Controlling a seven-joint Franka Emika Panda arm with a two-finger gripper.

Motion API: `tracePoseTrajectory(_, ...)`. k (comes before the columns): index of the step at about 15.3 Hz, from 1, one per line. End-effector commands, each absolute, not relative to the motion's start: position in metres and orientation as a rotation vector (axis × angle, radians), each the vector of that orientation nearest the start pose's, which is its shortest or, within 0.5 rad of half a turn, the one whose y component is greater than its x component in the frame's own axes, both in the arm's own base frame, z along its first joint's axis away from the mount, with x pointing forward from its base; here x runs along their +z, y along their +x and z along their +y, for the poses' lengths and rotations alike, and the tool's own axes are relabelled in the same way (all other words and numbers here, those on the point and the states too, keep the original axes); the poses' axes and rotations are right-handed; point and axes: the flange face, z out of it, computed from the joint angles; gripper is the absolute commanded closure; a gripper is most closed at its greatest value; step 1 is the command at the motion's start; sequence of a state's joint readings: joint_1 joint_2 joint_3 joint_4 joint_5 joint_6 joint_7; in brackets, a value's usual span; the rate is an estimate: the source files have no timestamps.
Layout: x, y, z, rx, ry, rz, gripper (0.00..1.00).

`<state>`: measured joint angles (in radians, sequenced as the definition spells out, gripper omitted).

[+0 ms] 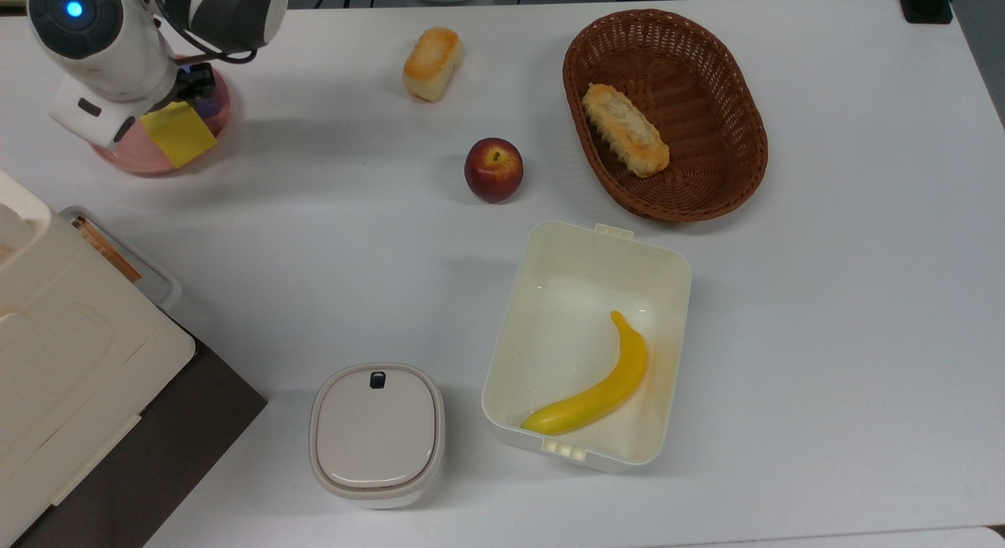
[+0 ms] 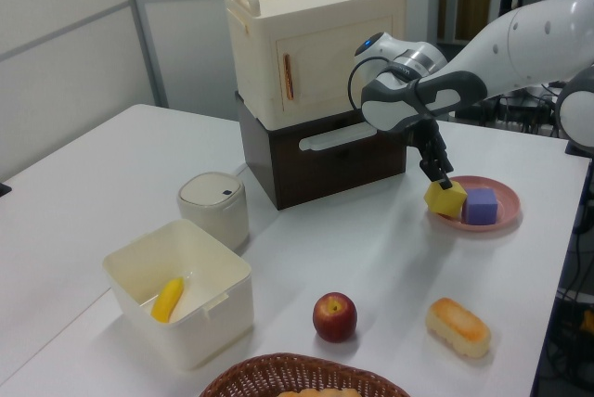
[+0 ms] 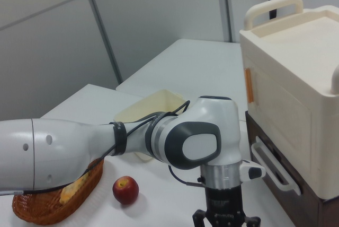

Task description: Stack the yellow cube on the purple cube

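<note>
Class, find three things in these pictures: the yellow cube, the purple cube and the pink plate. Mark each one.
yellow cube (image 2: 446, 198): left view, on its front face.
purple cube (image 2: 481, 206): left view, on its front face.
pink plate (image 2: 505, 216): left view, on its right rim.

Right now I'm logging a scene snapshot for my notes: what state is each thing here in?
yellow cube: held in the gripper, tilted, lifted.
purple cube: resting on the pink plate, nothing on it.
cream tub: open, banana inside.
lidded container: closed.
basket: holds one bread roll.
</note>
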<state>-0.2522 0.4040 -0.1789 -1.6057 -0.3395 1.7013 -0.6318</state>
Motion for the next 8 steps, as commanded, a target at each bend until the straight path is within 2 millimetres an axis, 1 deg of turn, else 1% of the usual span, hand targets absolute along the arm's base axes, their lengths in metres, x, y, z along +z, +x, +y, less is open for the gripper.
tracePoseTrajectory(1,0.39,0.566,-0.279,0.779,-3.18,-0.534,0.0)
tracePoseTrajectory(6,0.38,0.565,-0.283,0.79,-3.158,-0.567,0.0)
tracePoseTrajectory(8,0.369,0.566,-0.285,0.807,-3.146,-0.565,0.0)
